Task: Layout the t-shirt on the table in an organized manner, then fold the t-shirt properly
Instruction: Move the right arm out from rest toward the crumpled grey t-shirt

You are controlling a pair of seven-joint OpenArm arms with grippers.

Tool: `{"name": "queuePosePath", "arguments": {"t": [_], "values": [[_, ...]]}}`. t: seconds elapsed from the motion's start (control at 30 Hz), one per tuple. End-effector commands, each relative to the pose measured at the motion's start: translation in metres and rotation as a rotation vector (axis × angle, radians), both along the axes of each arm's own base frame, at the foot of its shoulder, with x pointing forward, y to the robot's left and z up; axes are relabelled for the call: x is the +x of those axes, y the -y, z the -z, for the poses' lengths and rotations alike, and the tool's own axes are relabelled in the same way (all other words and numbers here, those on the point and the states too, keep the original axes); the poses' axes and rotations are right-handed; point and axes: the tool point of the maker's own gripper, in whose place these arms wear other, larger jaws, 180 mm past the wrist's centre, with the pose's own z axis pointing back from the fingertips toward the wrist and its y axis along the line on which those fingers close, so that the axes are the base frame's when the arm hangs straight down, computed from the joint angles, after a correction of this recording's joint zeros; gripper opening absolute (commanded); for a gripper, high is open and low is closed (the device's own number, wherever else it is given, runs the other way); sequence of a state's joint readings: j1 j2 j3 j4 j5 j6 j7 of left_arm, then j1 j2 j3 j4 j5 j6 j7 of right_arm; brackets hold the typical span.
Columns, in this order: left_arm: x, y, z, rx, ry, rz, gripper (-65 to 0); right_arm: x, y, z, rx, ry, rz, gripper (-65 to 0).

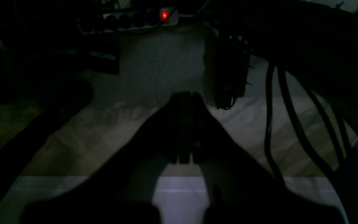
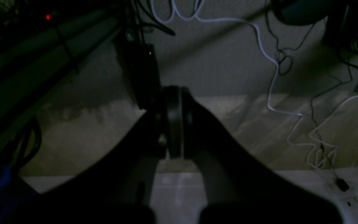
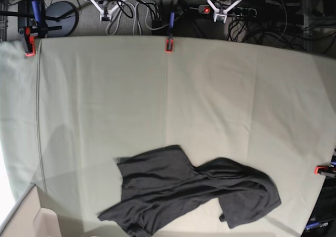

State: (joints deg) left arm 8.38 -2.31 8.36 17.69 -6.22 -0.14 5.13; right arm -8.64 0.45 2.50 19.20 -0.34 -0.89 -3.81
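Note:
The t-shirt [image 3: 184,195], dark charcoal, lies crumpled and bunched near the front edge of the table [image 3: 210,90], which is covered in pale grey-green cloth. No logo shows. Both arms are parked beyond the table's far edge, well away from the shirt. My left gripper [image 3: 224,6] sits at the back right, my right gripper [image 3: 107,3] at the back left. In the dim left wrist view the left gripper [image 1: 186,96] has its fingers pressed together with nothing between them. The right gripper [image 2: 174,91] is likewise shut and empty. Neither wrist view shows the shirt.
Red-orange clamps [image 3: 169,44] [image 3: 30,47] [image 3: 323,169] hold the cloth at the table's edges. A power strip with a lit red switch [image 1: 165,15] and black cables [image 1: 272,124] lie below the left arm. A white cable [image 2: 272,77] trails over the floor under the right arm.

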Motion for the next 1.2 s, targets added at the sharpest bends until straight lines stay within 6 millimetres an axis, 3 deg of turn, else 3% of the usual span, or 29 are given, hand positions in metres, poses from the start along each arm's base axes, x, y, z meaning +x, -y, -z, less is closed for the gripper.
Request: {"name": "queuePosePath", "arguments": {"t": [0.0,0.27,0.53,0.63,0.73,0.97,1.17], "values": [[0.001,-0.004,0.000,0.010,0.006,0.005,-64.8,0.000,-0.003,0.000,0.018,0.009,0.002,-65.0],[0.015,-0.004,-0.001,0.010,0.028,0.005,-64.8,0.000,-0.002,0.000,0.016,0.006,0.003,-65.0],[0.014,-0.004,-0.001,0.010,0.028,0.005,-64.8,0.003,-0.002,0.000,0.016,0.015,0.001,-65.0],[0.011,-0.005,-0.001,0.007,0.025,0.001,-64.8,-0.002,0.000,-0.001,0.013,0.009,0.001,-65.0],[-0.002,-0.023,-0.003,0.030,0.022,0.000,-64.8,-0.023,0.008,-0.003,-0.002,-0.008,-0.005,-65.0],[0.010,-0.042,-0.041,0.027,0.194,0.050,-64.8,-0.036,0.025,-0.034,-0.040,0.113,-0.028,-65.0],[0.018,-0.052,-0.084,0.018,0.315,0.090,-64.8,-0.028,0.036,-0.082,-0.070,0.237,-0.062,-65.0]]}}
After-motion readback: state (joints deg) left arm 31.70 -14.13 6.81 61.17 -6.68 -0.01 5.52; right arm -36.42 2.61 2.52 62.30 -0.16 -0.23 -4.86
